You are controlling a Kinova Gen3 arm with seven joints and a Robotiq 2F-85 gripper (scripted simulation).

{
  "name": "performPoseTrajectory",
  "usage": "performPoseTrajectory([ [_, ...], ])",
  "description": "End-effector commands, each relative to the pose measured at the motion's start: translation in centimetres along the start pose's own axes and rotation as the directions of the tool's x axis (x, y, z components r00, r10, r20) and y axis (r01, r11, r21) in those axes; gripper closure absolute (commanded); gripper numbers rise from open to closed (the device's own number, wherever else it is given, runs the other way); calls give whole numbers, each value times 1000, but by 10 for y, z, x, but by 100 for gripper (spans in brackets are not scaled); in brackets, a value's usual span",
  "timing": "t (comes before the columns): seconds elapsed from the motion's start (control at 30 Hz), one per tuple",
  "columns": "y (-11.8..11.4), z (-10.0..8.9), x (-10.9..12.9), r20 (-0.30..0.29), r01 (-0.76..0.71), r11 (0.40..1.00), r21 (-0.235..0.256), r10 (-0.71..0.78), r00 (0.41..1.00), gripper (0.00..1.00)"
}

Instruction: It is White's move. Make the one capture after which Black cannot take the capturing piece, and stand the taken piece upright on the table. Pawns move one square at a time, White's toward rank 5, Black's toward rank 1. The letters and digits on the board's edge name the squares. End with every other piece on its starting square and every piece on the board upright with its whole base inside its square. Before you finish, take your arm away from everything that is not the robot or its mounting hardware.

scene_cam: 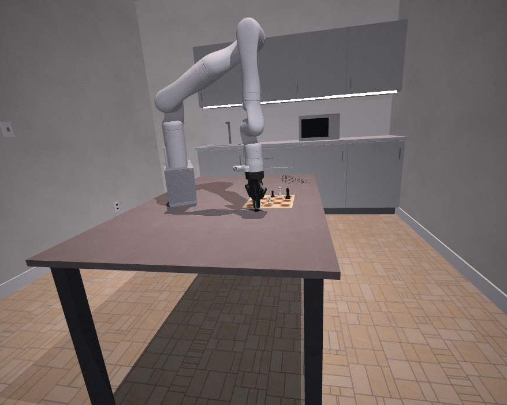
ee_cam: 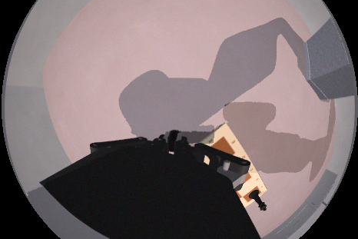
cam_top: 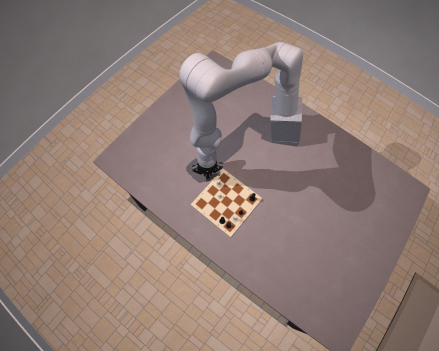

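The gripper [scene_cam: 256, 206] hangs straight down just off the chessboard's [scene_cam: 269, 205] near corner, low over the table [scene_cam: 192, 244], its fingers clenched on a small dark piece whose base seems to sit at or just above the tabletop; its kind is too small to tell. In my judgement this is the set-down of the taken black piece beside the board. Next the fingers should part without tipping it, the hand should lift clear, then carry the capturing white piece [cam_top: 234, 218] to the vacated square.
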State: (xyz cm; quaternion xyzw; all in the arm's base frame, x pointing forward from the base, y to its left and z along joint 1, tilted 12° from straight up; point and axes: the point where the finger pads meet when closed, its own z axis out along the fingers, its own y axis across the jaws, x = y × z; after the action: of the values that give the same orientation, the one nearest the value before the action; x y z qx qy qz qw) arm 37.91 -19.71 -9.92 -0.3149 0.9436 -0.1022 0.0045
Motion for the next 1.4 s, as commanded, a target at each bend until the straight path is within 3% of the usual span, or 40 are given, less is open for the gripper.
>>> performPoseTrajectory([
  [0.0,0,-1,0,1,0,1000,1,0,1000,100],
  [0.73,0,-1,0,1,0,1000,1,0,1000,100],
  [0.77,0,-1,0,1,0,1000,1,0,1000,93],
  [0.83,0,-1,0,1,0,1000,1,0,1000,93],
  [0.87,0,-1,0,1,0,1000,1,0,1000,85],
  [0.93,0,-1,0,1,0,1000,1,0,1000,85],
  [0.97,0,-1,0,1,0,1000,1,0,1000,78],
  [1.03,0,-1,0,1,0,1000,1,0,1000,78],
  [1.07,0,-1,0,1,0,1000,1,0,1000,71],
  [1.2,0,-1,0,1,0,1000,1,0,1000,71],
  [1.23,0,-1,0,1,0,1000,1,0,1000,63],
  [1.37,0,-1,0,1,0,1000,1,0,1000,63],
])
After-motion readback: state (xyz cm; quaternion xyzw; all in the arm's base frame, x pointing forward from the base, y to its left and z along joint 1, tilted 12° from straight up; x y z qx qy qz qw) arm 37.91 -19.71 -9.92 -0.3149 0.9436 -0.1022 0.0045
